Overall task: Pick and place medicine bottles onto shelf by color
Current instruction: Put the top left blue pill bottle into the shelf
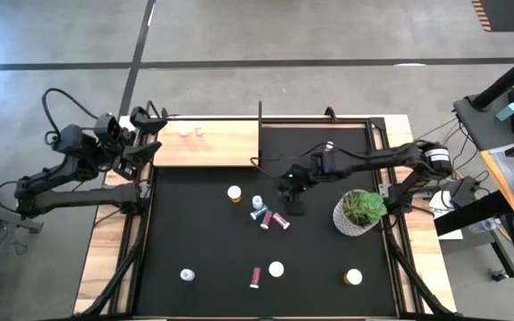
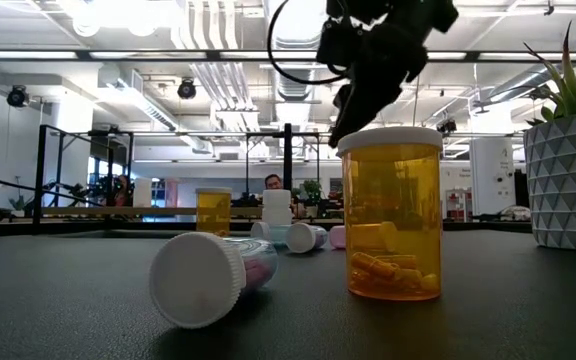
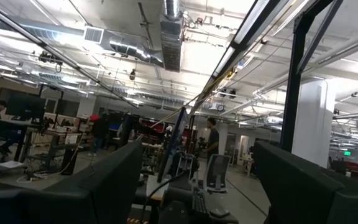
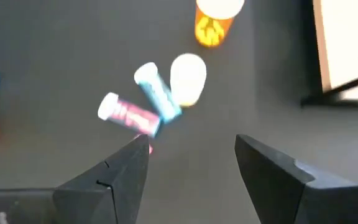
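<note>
The light-wood shelf [image 1: 212,144] lies at the far left of the black mat, with two white bottles [image 1: 193,131] standing on it. Medicine bottles are scattered on the mat. An orange one [image 1: 235,193] stands upright, and beside it white, blue and pink ones [image 1: 268,216] lie in a cluster. My right gripper [image 1: 290,187] hangs open above this cluster, tilted down. In the right wrist view its gap [image 4: 191,158] is just short of the pink bottle [image 4: 129,115], the blue bottle [image 4: 157,92] and the white bottle [image 4: 187,78]. My left gripper [image 3: 197,180] is open, raised by the shelf's left end.
A white pot with a green plant [image 1: 360,212] stands just on the near side of my right arm. More bottles sit along the near edge: a blue one [image 1: 186,275], a pink one [image 1: 255,277], a white-capped one [image 1: 277,268] and another [image 1: 354,277]. An upright orange bottle [image 2: 393,215] stands close in the low view.
</note>
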### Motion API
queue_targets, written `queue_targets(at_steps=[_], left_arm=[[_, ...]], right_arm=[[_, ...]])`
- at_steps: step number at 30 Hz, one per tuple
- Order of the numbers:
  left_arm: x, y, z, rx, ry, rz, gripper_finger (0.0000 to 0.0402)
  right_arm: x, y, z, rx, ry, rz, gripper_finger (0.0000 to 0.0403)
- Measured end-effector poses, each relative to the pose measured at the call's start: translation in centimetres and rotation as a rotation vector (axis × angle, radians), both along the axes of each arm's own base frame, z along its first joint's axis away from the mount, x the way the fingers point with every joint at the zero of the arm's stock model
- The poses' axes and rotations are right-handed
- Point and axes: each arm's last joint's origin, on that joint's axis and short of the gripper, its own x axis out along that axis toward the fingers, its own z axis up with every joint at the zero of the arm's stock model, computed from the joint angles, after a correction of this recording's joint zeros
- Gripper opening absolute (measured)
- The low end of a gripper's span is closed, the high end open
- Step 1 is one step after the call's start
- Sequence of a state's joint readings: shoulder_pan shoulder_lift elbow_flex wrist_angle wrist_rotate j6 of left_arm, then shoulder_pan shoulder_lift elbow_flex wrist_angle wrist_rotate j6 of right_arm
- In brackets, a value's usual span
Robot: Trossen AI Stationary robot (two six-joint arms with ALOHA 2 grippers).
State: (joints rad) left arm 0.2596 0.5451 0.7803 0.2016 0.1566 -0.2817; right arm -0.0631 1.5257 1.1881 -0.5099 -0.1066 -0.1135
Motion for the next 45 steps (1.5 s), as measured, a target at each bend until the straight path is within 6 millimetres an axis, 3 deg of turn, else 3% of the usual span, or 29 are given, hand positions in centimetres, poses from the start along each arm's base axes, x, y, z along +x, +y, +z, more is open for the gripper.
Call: queue_targets(at_steps=[7,11,20,28,45], left_arm=[[0.0,0.0,0.0,-0.001,0.001,0.0,0.029],[0.0,0.0,0.0,-0.001,0.002,0.0,0.029],[0.0,0.0,0.0,-0.003,0.001,-0.002,0.029],[0.0,0.0,0.0,-0.004,0.002,-0.002,0.029],[0.0,0.0,0.0,-0.004,0.004,-0.001,0.029]], right_arm=[[0.2,0.9,-2.1,-0.087,-0.019,0.332,0.0228],[1.0,1.5,-2.5,-0.144,-0.029,0.437,0.0228],[2.8,2.0,-4.4,-0.096,-0.003,0.527,0.0228],[3.5,3.0,-5.1,-0.15,-0.017,0.639,0.0228],[5.8,3.1,-7.7,-0.195,-0.008,0.719,0.0225]])
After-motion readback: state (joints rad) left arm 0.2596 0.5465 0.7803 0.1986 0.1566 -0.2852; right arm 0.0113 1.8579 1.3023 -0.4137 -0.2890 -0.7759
